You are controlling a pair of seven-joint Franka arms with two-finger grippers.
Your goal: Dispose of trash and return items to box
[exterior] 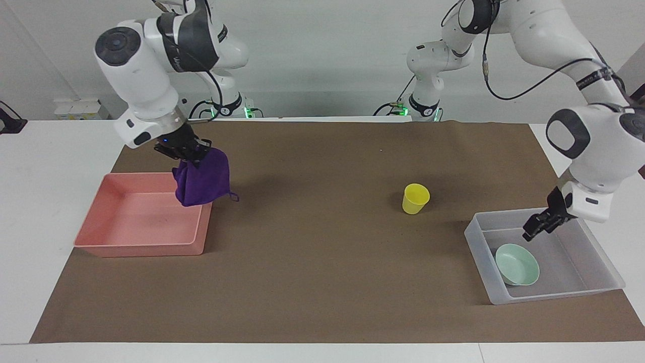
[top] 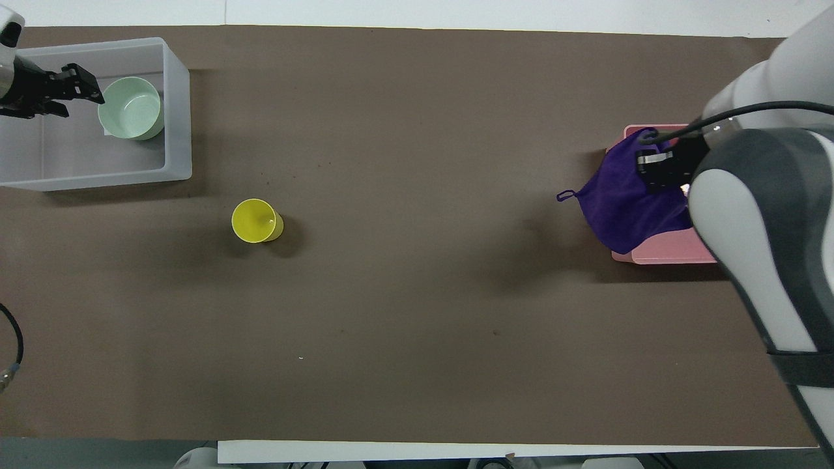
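The pale mint-green bowl (exterior: 517,263) (top: 130,116) lies in the translucent grey-white box (exterior: 572,264) (top: 177,153), at the box's end nearer the table's middle. My left gripper (exterior: 530,233) (top: 88,85) is open and empty, raised over the box beside the bowl. The yellow cup (exterior: 415,198) (top: 256,220) stands upright on the brown mat, between the box and the table's middle. My right gripper (exterior: 193,157) (top: 653,170) is shut on the purple cloth (exterior: 202,177) (top: 625,203), which hangs over the pink tray's edge.
The pink tray (exterior: 136,217) (top: 664,251) sits at the right arm's end of the table; in the overhead view my right arm hides most of it. A brown mat (exterior: 322,262) covers the table.
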